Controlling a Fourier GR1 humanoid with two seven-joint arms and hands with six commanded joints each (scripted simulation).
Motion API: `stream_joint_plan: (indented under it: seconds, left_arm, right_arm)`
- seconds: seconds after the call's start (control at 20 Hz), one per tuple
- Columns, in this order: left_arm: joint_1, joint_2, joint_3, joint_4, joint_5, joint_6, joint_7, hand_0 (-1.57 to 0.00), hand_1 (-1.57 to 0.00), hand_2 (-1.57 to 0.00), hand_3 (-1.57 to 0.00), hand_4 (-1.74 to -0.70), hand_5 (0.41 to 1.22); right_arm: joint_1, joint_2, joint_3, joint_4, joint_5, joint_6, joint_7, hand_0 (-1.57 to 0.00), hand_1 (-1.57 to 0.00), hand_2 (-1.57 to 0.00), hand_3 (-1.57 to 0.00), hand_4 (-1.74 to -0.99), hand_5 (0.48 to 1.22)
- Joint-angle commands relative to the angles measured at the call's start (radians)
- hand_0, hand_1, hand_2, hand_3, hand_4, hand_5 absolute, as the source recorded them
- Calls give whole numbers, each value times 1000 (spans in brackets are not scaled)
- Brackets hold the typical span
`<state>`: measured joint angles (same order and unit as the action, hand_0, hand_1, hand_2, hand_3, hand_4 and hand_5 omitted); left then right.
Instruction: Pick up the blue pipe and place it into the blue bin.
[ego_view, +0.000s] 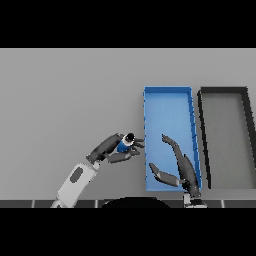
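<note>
A bare grey counter (70, 95) fills the left part of the head view. From the lower edge, left of centre, the white and grey left arm (75, 182) slants up and to the right. Its dark left hand (107, 146) has the fingers and thumb curled round the blue pipe (123, 144), a short blue piece whose dark round end faces up and to the right. The pipe sits in that grasp just left of the blue bin (168, 91), close to the bin's left wall and about level with its lower half; whether the pipe touches the wall cannot be told. The blue bin is a long rectangular tray standing lengthwise away from the robot, its floor a lighter blue than its rim. Over the near half of this bin lies the right hand (184, 170), coming in from the lower edge, fingers straight and spread, thumb stretched out to the left, holding nothing. Just beside the blue bin, to its right and parallel with it, stands a black bin (223, 90) with a grey floor, the two set close together with a thin strip of counter between them
</note>
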<state>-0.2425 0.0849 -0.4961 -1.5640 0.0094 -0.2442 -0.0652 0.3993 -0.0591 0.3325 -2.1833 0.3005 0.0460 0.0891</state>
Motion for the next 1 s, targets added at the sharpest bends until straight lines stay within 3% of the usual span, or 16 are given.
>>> stream_joint_plan:
  seconds: [0.0,0.2,0.4,0.6,0.75,0.95]
  left_arm:
    - [3,7,6,-15,7,-9,-1,-1571,-1571,-1571,-1571,-1473,1221]
    - [14,-6,-5,-22,-27,-19,-3,-1571,-1571,-1571,-1571,-1474,1221]
    - [6,-17,10,-11,-37,-30,9,-1571,-1571,-1571,-1571,-1475,1221]
    - [8,-32,17,-6,-43,-47,8,-1571,-1571,-1571,-1571,-1473,1221]
    - [1,-41,33,14,-26,-77,13,-1571,-1571,-1571,-1571,-1476,1221]
    - [1,-45,51,18,-19,-117,-13,-1571,-1571,-1571,-1571,-1454,1221]
  right_arm:
    - [-37,-18,8,-28,11,23,37,1,-1,-3,1,-1205,539]
    - [-170,-28,52,-44,15,100,143,1,0,-1,1,-1256,523]
    - [-289,11,79,-22,-21,157,274,1,1,0,1,-1232,525]
    - [-400,30,93,42,-52,213,340,1,1,1,1,-1209,517]
    - [-487,52,96,87,-78,237,334,1,1,1,1,-1192,514]
    - [-599,81,74,116,-120,259,397,1,-9,-20,1,-1214,511]
